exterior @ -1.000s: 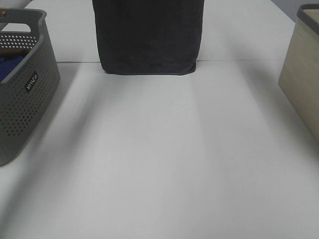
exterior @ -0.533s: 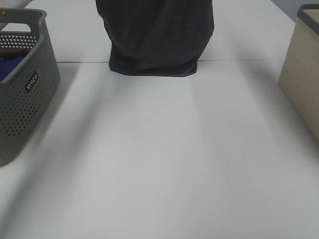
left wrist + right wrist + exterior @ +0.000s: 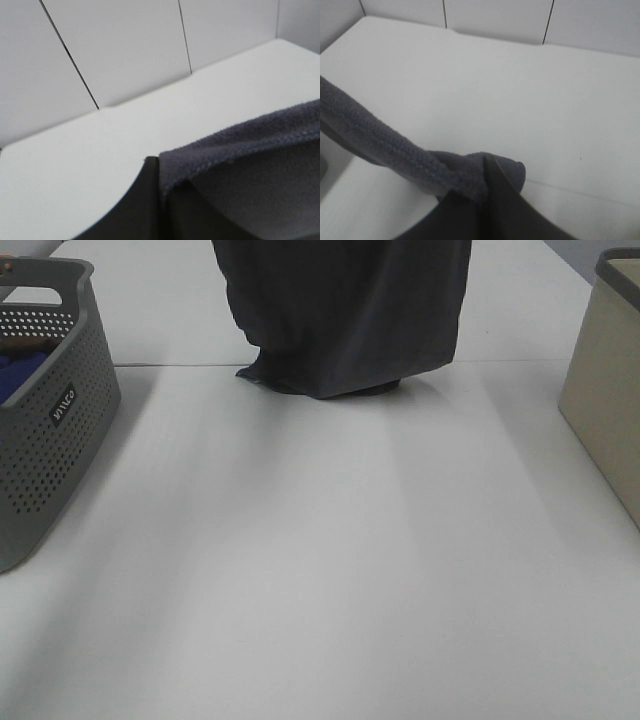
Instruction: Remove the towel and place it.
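Note:
The dark charcoal towel (image 3: 345, 310) hangs from above the exterior view's top edge at the far middle of the table. Its lower end bunches and touches the tabletop near the table seam. Both grippers are out of the exterior view. In the left wrist view my left gripper (image 3: 159, 172) is shut on the towel's (image 3: 250, 165) hemmed edge. The right wrist view shows my right gripper (image 3: 482, 182) shut on another stretch of the towel's (image 3: 395, 150) hem, the cloth trailing away from it.
A grey perforated basket (image 3: 50, 430) with a blue cloth (image 3: 15, 375) inside stands at the left edge. A beige bin (image 3: 605, 400) stands at the right edge. The white tabletop (image 3: 320, 570) runs between them. Tiled walls rise behind the table.
The hanging towel has shifted to the right and its lower end, flat and square a second ago, now folds and crumples on the table.

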`<move>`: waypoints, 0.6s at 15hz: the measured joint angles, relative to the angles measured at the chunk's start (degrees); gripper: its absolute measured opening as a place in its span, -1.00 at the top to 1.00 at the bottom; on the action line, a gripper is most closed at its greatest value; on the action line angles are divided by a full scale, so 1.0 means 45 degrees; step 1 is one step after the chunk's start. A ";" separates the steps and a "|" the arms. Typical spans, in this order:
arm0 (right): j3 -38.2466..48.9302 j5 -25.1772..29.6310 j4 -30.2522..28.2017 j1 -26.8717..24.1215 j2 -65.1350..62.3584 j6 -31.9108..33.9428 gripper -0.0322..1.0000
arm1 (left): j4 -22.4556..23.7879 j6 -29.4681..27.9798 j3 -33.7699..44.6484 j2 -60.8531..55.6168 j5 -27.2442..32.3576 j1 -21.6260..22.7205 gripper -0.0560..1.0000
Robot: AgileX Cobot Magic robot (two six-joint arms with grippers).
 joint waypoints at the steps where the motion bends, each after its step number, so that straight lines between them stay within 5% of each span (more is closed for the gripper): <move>1: -0.0013 0.0904 0.0407 0.0000 -0.0089 -0.0242 0.92 | -0.0216 0.0013 0.0000 -0.0204 0.1337 0.0000 0.89; 3: -0.0013 0.2266 0.1362 0.0000 -0.0089 -0.0777 0.92 | -0.0331 -0.0166 0.0000 -0.0382 0.2903 0.0000 0.89; 6: -0.0013 0.2496 0.1795 0.0000 -0.0115 -0.0917 0.92 | -0.0802 -0.0395 0.0407 -0.0420 0.3056 0.0013 0.89; 9: 0.1808 0.2508 0.2776 -0.0013 -0.1222 -0.1159 0.92 | -0.1146 -0.0904 0.3934 -0.2215 0.3107 0.0013 0.89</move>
